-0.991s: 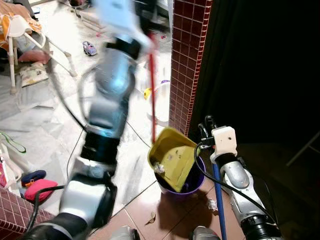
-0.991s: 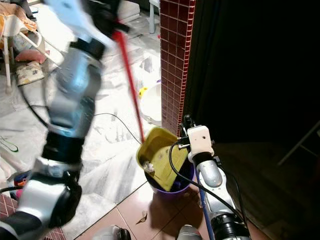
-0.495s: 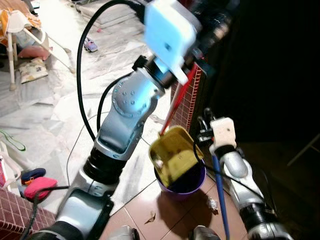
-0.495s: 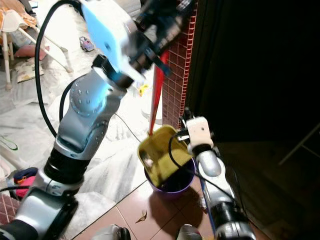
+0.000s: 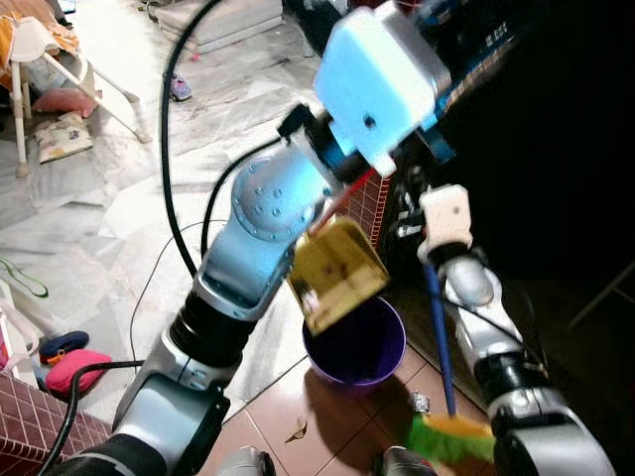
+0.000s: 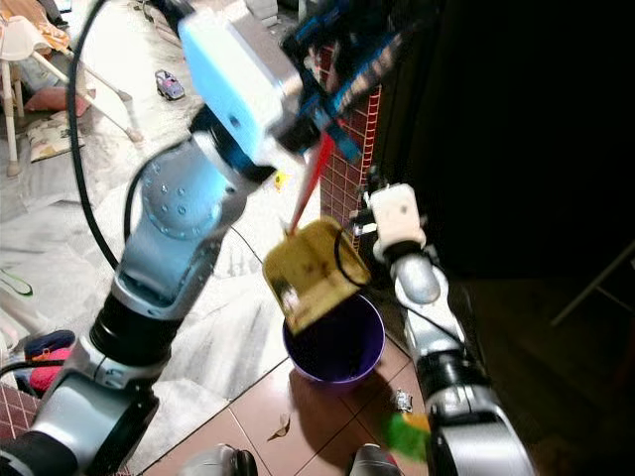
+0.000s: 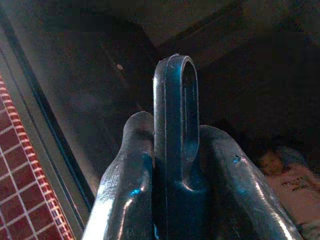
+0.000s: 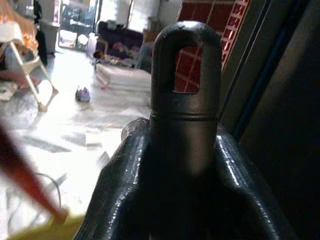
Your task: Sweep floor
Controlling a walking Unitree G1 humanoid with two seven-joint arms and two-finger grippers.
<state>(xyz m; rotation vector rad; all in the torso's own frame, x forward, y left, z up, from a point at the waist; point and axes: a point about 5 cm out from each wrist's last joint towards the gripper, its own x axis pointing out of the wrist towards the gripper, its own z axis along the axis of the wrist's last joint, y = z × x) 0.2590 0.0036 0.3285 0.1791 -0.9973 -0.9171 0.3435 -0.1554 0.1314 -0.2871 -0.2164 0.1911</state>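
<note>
- Two tools are up: the left pincer (image 7: 175,165) is clamped on the red dustpan handle (image 6: 311,186), and the yellow dustpan (image 5: 337,273) hangs tilted over the purple bucket (image 5: 355,342).
- Right pincer (image 8: 186,150) is closed around the blue broom handle (image 5: 438,327); green bristles (image 5: 451,438) sit low by the floor tiles (image 5: 327,416).
- Brick pillar (image 6: 349,169) and a dark doorway crowd the right; pale floor (image 5: 89,218) opens leftward.
- Wrist views show each handle's looped plastic tip.

Legible text, labels, brands, numbers, signs: none. No readable marking on any object, wall or floor surface; finer detail is blurred or too dark to tell.
</note>
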